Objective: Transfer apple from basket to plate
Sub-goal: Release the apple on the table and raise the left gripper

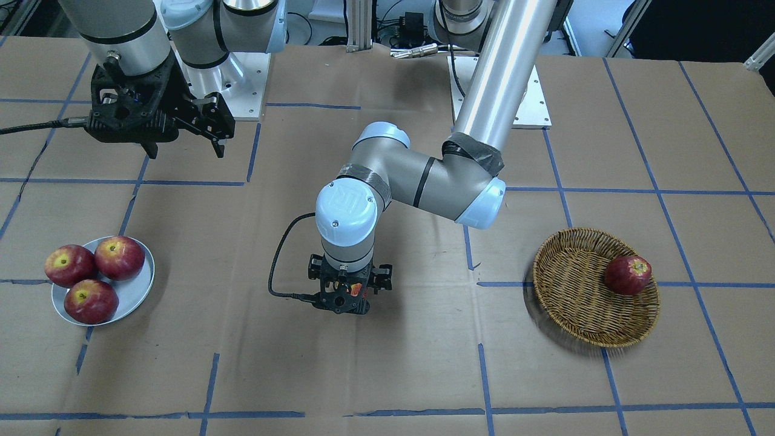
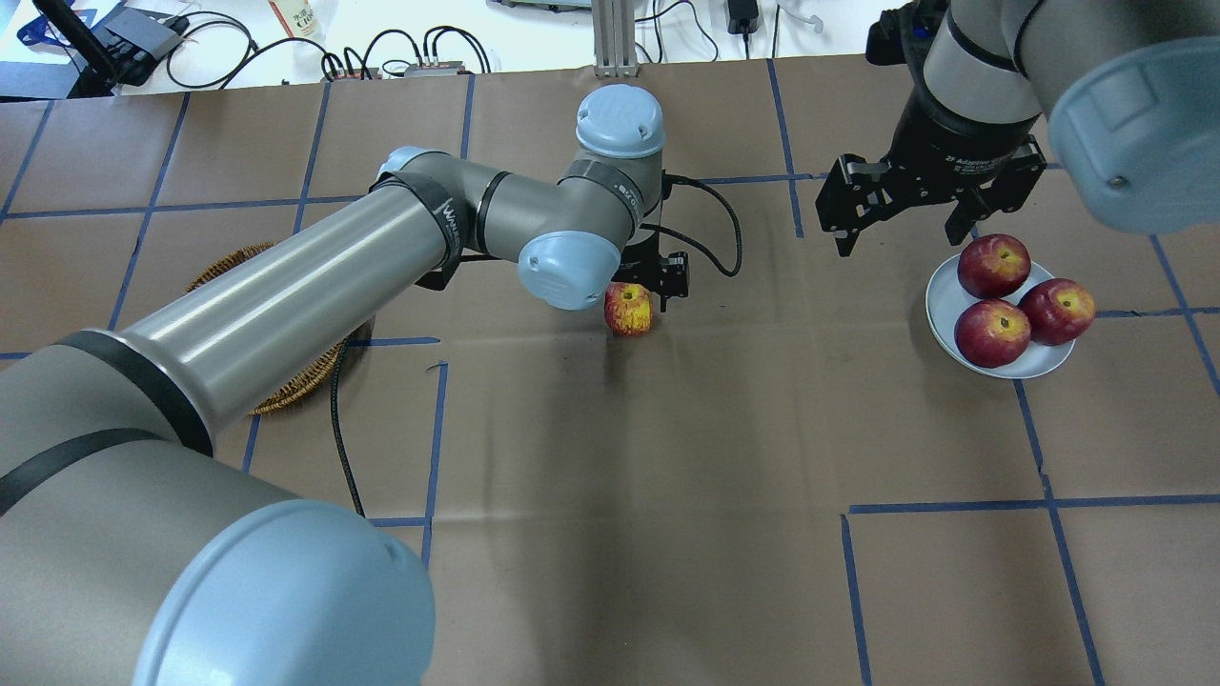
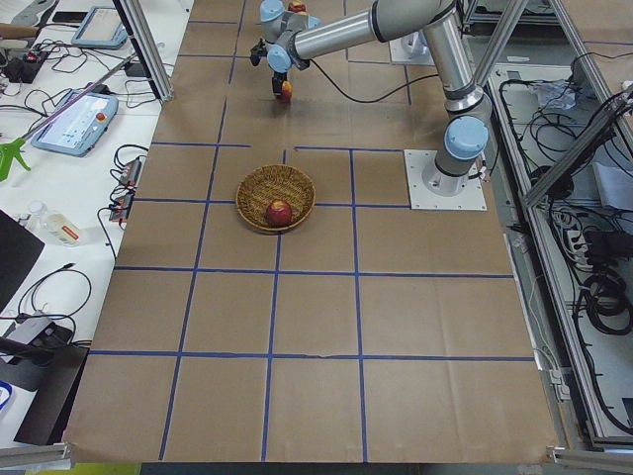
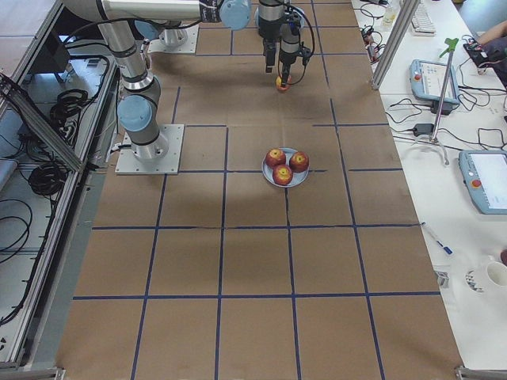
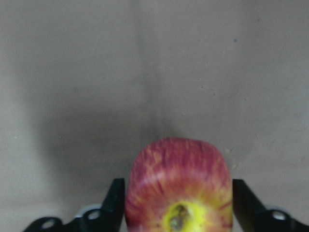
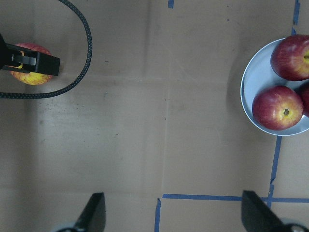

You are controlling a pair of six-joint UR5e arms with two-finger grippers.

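Observation:
My left gripper [image 2: 651, 286] is open around the streaky pinkish-red apple [image 2: 628, 309] with a yellow stem patch, low over the middle of the table. In the left wrist view the apple [image 5: 178, 181] sits between both fingers [image 5: 115, 200]. I cannot tell whether it touches the table. The wicker basket [image 1: 572, 297] stands far to that arm's side, partly hidden under the arm in the overhead view [image 2: 286, 393]. The pale plate [image 2: 944, 291] lies on the other side. My right gripper [image 2: 898, 243] is open and empty, just behind the plate's inner edge.
One dark red apple [image 1: 628, 274] lies in the basket. Three dark red apples [image 2: 992, 332] fill most of the plate [image 1: 136, 293]. The left gripper's black cable [image 6: 72, 72] loops over the table beside the streaky apple. Blue tape lines cross the brown table cover.

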